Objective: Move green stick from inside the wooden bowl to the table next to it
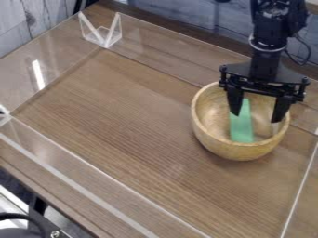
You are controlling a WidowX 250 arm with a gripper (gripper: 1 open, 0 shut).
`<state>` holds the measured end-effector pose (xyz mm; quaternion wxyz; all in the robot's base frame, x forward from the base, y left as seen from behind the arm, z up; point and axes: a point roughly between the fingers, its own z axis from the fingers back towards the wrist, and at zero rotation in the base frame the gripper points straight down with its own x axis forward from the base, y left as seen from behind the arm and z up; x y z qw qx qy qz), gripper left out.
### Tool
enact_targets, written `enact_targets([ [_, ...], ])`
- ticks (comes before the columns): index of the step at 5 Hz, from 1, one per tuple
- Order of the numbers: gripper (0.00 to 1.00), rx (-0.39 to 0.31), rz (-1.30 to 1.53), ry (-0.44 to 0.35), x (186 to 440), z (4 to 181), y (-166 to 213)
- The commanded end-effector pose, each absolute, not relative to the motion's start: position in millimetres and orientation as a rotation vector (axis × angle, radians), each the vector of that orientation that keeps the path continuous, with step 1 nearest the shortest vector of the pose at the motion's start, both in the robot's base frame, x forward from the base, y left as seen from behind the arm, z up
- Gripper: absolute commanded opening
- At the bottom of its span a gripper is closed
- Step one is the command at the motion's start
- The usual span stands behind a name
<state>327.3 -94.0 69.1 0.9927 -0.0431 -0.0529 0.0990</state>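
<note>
The green stick (243, 123) lies inside the wooden bowl (224, 141), which rests on the brown table (125, 121) at the right. My black gripper (261, 113) points straight down into the bowl with its jaws open. One finger (235, 99) stands left of the stick's top end and the other (287, 104) stands over the bowl's right side. Nothing is held. The stick's upper end is partly hidden behind the gripper.
Low clear acrylic walls (50, 56) edge the table. A small clear bracket (99, 31) stands at the back left corner. The right wall (302, 191) runs close beside the bowl.
</note>
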Motion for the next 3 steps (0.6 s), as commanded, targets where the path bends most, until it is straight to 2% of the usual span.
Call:
enact_targets([
  [1,1.0,-0.102,0.232,-0.194,328.5,86.6,-95.1],
  [2,1.0,-0.096,0.267,-0.213,326.5,84.4,-93.1],
  [3,1.0,-0.088,0.318,-0.225,329.0,101.2,-82.1],
])
